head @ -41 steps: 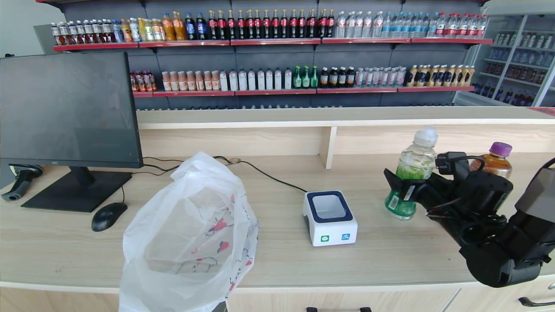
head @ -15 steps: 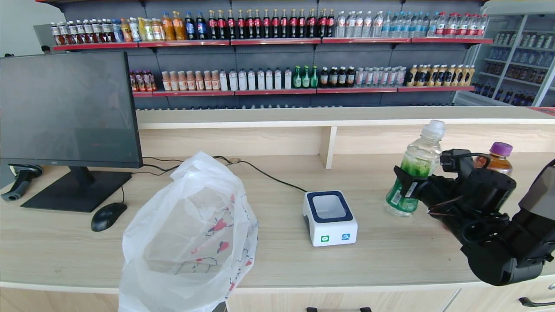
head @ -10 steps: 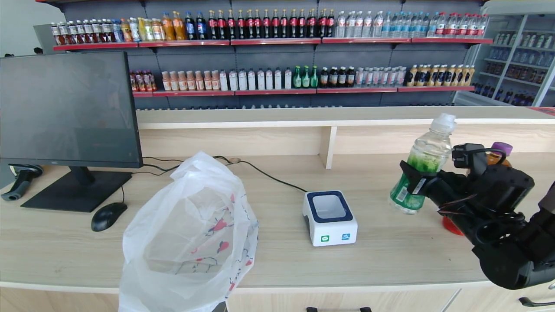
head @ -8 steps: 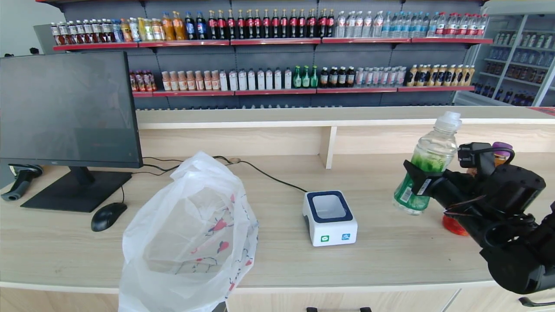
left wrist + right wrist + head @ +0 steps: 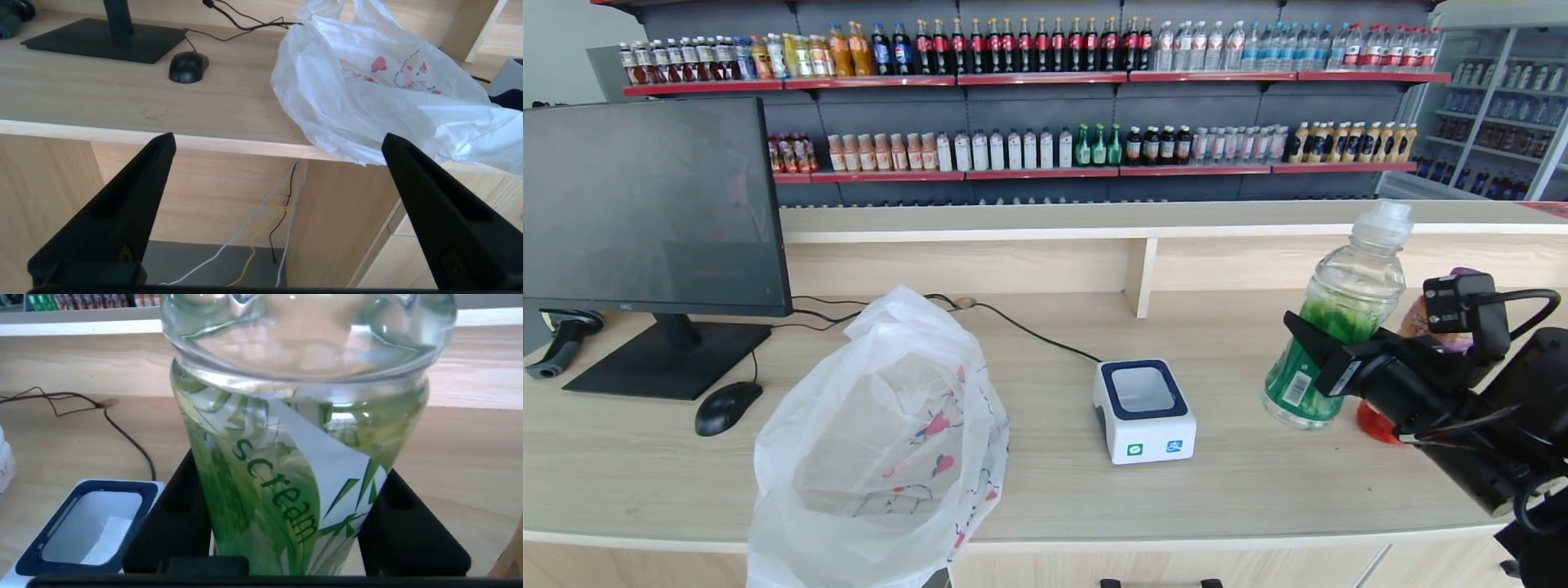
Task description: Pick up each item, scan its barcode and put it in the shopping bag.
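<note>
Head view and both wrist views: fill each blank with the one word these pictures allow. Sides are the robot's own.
1. The right gripper is shut on a bottle whose label is mostly ____.
2. The left gripper holds nothing; its jaws stand ____.
3. On the counter, the scanner stands on the ____ side of the shopping bag.

Missing words: green; open; right.

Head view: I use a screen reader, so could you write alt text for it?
The right claw holds a green-labelled bottle, tilted, over a wooden counter. To its left stand a small white scanner and an open white shopping bag; a monitor and mouse sit farther left.
</note>
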Controlling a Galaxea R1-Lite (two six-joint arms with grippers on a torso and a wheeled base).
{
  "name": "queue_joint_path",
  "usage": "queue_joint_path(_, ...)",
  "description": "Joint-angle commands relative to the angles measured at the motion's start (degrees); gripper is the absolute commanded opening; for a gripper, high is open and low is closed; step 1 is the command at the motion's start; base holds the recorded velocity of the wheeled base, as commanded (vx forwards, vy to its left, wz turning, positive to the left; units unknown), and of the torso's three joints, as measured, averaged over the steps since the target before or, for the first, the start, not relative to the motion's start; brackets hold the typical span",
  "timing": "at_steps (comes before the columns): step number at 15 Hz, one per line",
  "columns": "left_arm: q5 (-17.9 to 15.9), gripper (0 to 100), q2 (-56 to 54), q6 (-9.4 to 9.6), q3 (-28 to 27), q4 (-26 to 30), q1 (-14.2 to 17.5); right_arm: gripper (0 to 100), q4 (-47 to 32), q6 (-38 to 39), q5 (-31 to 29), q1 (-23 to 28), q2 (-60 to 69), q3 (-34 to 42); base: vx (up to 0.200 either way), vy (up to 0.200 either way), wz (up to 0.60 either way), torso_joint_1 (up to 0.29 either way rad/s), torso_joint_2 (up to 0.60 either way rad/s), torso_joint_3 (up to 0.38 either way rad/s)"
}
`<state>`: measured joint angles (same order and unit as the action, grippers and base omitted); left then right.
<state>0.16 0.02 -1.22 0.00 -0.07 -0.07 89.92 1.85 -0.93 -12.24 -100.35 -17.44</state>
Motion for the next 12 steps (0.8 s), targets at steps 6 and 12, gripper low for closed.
queue_joint_path(6, 0.0, 100, 0.0, -0.01, 0.0, 0.0, 0.0, 0, 0.1, -3.5, 1.5, -14.6, 18.4, 8.9, 0.000, 0.000, 0.00, 0.000, 0.00, 0.000)
queue_joint_path(12, 0.0, 100, 0.0, -0.01, 0.0, 0.0, 0.0, 0, 0.1, -2.0, 3.7, -21.9, 18.3, 7.1, 0.000, 0.000, 0.00, 0.000, 0.00, 0.000)
